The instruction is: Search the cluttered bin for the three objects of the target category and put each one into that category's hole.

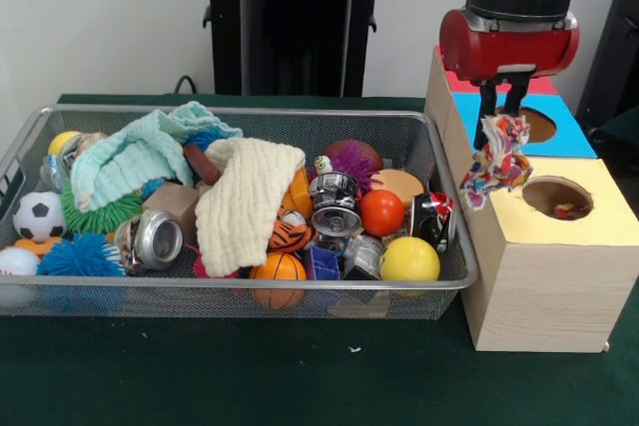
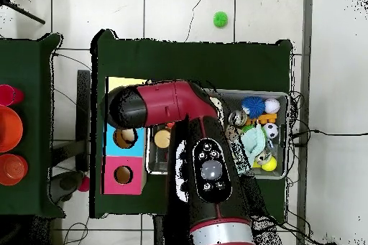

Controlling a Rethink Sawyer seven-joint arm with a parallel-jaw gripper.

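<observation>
Gripper: the gripper (image 1: 502, 97) hangs from the red arm (image 2: 172, 104) over the box, its black fingers (image 1: 488, 99) closed on a rope toy (image 1: 496, 159).
Rope toy: a knotted, many-coloured bundle – it dangles below the fingers, above the box top, just beside the yellow hole on its basket side.
Box: a wooden box (image 1: 544, 291) stands on the worktop against the basket's end; its top has a yellow section, a blue one and a pink one in a row.
Yellow hole: the round hole (image 1: 556, 197) in the yellow section shows something small inside, too dim to name.
Blue hole: the hole (image 1: 539, 125) in the blue section is partly behind the toy and gripper.
Pink hole: seen from overhead only (image 2: 123, 174), in the pink section.
Basket: a wire mesh basket (image 1: 220, 291) sits on the green worktop (image 1: 300, 371), crowded with things.
In the basket: a cream cloth (image 1: 245, 202) draped over the middle, a mint cloth (image 1: 130, 157) toward one end, a soccer ball (image 1: 38, 216), a blue spiky ball (image 1: 80, 258), several cans (image 1: 150, 239) (image 1: 334, 204), an orange ball (image 1: 381, 213), a yellow ball (image 1: 409, 260), a small basketball (image 1: 279, 271) and a purple fuzzy ball (image 1: 354, 162).
Floor: a green ball (image 2: 221, 19) lies on the tiles – well apart from the worktop.
Side table: red and orange cups (image 2: 11, 131) stand there.
</observation>
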